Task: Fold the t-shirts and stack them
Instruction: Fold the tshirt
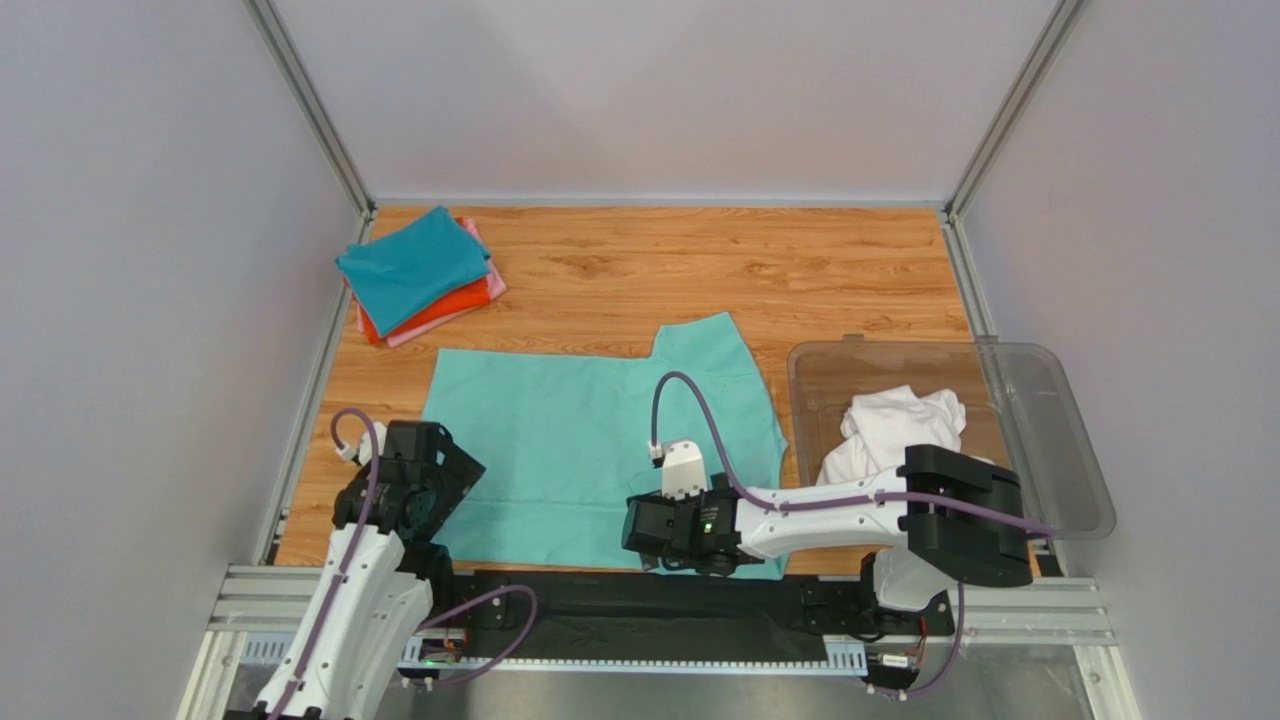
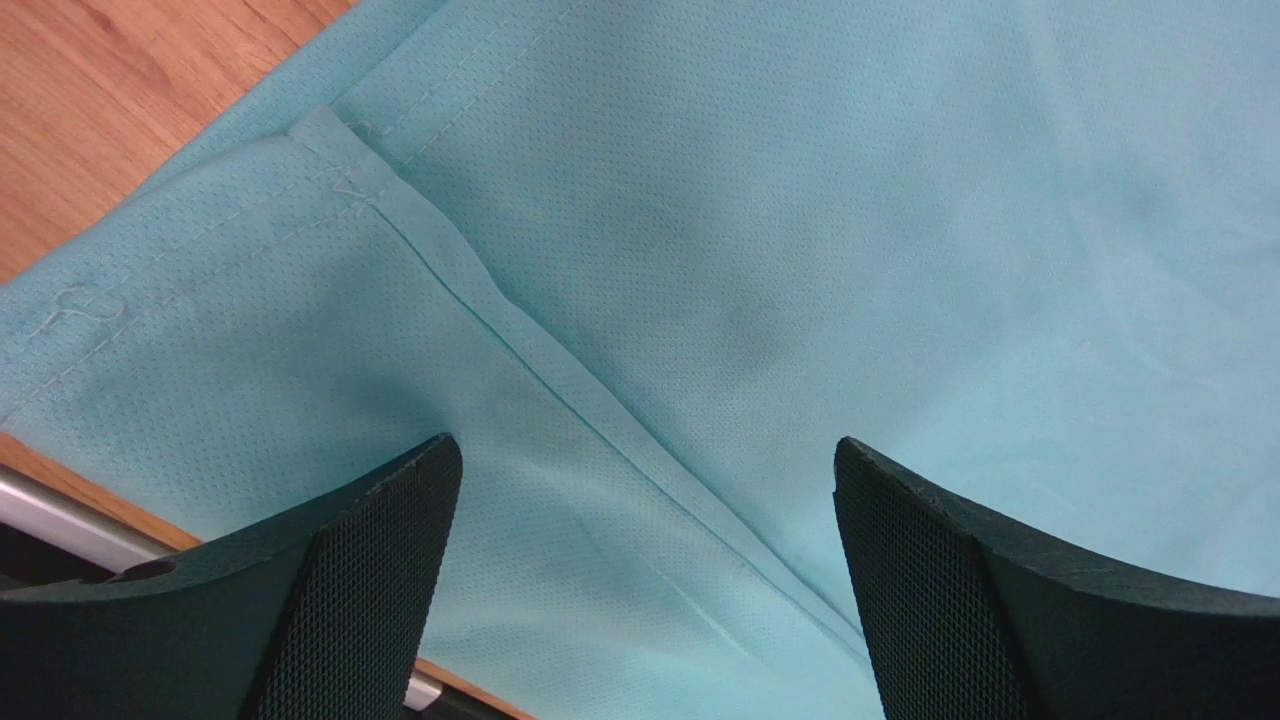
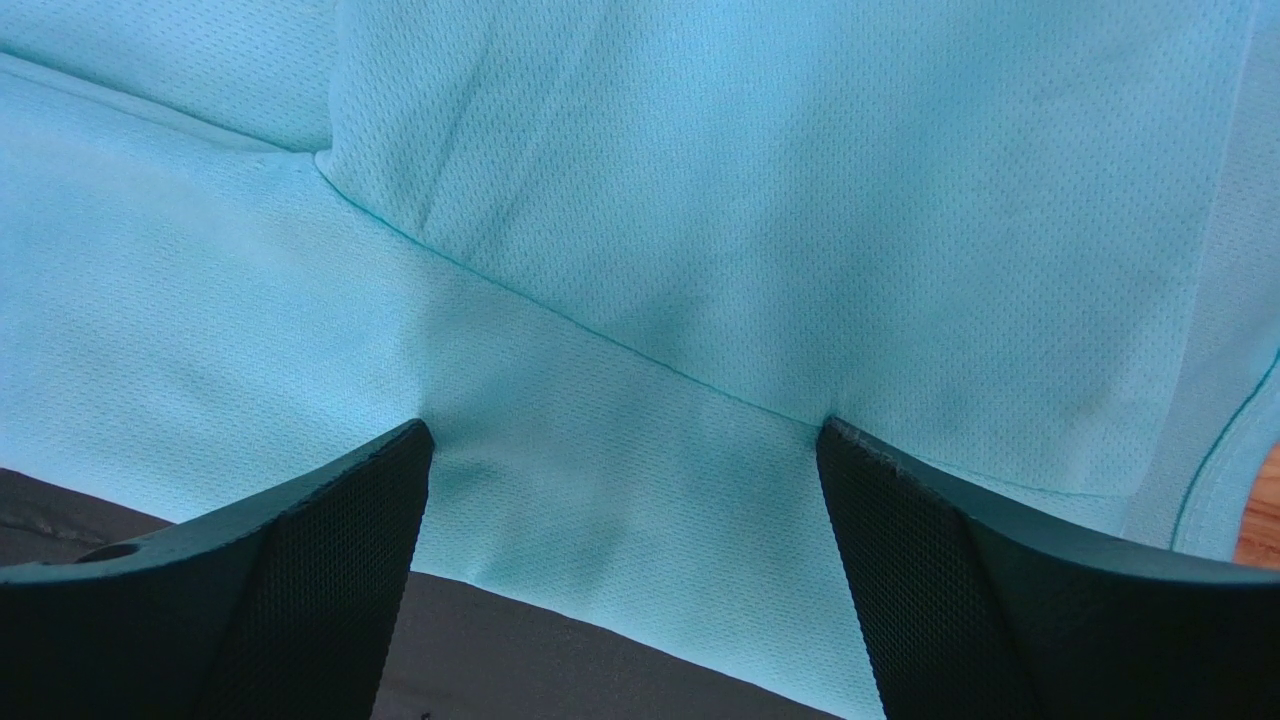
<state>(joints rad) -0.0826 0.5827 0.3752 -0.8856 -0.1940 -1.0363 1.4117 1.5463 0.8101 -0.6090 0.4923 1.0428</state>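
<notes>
A mint-green t-shirt (image 1: 586,435) lies spread flat across the middle of the wooden table. My left gripper (image 1: 451,495) hovers open over its near left corner, where a hemmed sleeve edge (image 2: 451,285) runs between the fingers (image 2: 376,585). My right gripper (image 1: 649,543) stands open over the shirt's near edge (image 3: 631,495), its fingertips resting on or just above the cloth. Folded teal-blue (image 1: 409,267), orange-red (image 1: 451,311) and pink (image 1: 478,248) t-shirts form a stack at the far left. A crumpled white t-shirt (image 1: 894,428) lies in the bin.
A clear plastic bin (image 1: 1052,435) sits at the right side of the table. A black mat (image 3: 301,600) borders the table's near edge under the shirt's hem. Metal rails (image 1: 301,405) and grey walls close in the left and right sides.
</notes>
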